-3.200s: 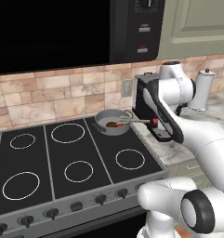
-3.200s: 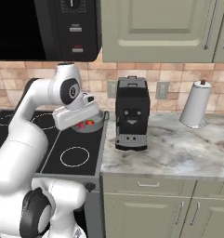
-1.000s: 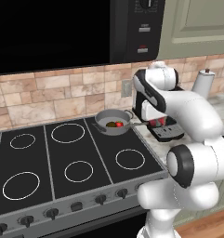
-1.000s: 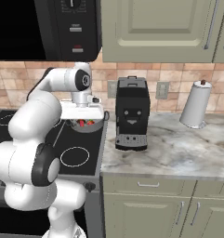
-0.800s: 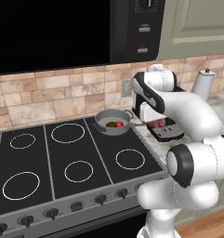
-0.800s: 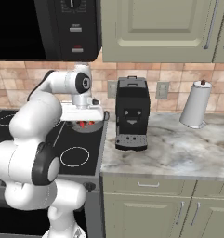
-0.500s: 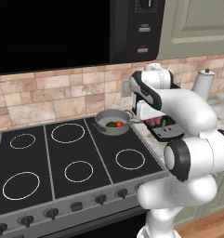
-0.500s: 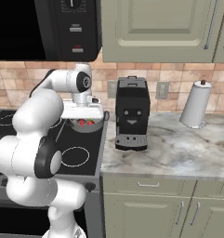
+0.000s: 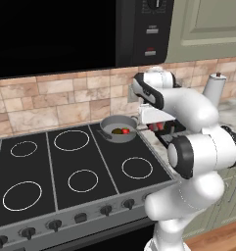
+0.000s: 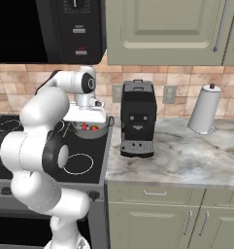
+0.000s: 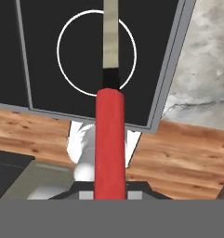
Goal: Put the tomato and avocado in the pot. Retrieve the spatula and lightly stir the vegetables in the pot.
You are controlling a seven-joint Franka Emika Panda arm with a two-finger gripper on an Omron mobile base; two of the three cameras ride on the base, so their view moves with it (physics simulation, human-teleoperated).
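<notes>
We have tomato and avocado in the pot beside our gripper, which is clamped on the spatula; stirring remains.

A black cooktop with white burner rings fills the left base view from 9 to 6 o'clock, a row of dark knobs along its front. Behind it runs a tan stone-tile wall; above, at 12 o'clock, hangs a black microwave. In the right base view, a marble bench lies at 3 o'clock, carrying a black coffee machine and a paper towel roll. Olive cabinets hang above, more below. Wood floor shows in the hand view.
</notes>
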